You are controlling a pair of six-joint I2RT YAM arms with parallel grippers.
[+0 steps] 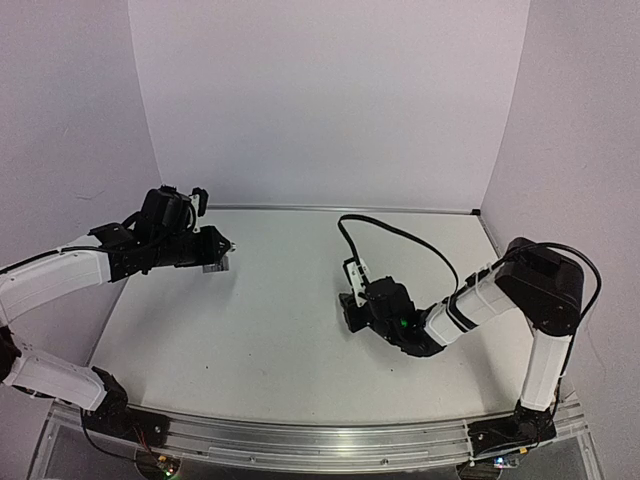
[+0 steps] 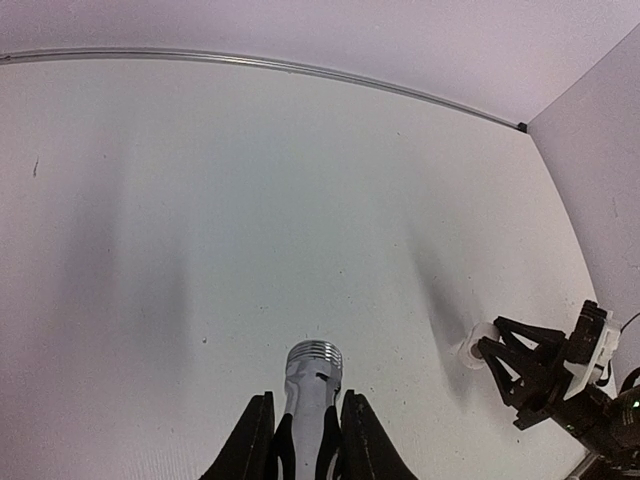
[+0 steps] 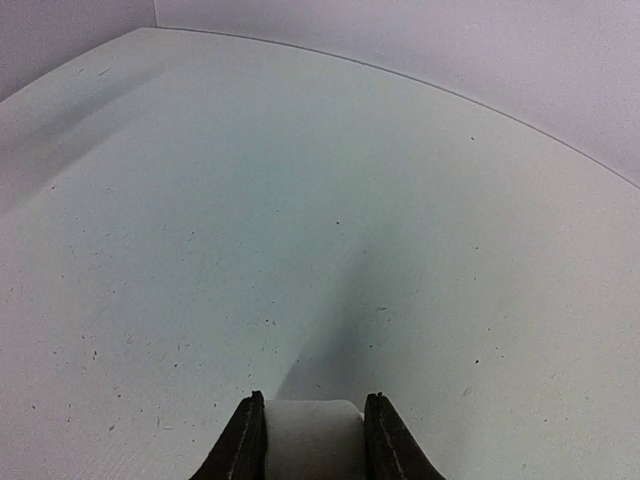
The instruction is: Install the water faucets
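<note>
My left gripper [image 2: 306, 398] is shut on the silver metal faucet [image 2: 312, 378], whose threaded end sticks out ahead of the fingers. In the top view the left gripper [image 1: 222, 252] holds it above the table's left side. My right gripper [image 3: 313, 402] is shut on a white plastic pipe fitting [image 3: 310, 435] and sits low over the table, right of centre [image 1: 350, 306]. In the left wrist view the right gripper [image 2: 505, 362] shows at the far right with the white fitting [image 2: 472, 346] at its tip, facing the faucet. The two grippers are well apart.
The white table [image 1: 280, 340] is walled by white panels at the back and on both sides. A black cable [image 1: 400, 232] loops over the table behind the right arm. A metal rail [image 1: 300, 440] runs along the near edge.
</note>
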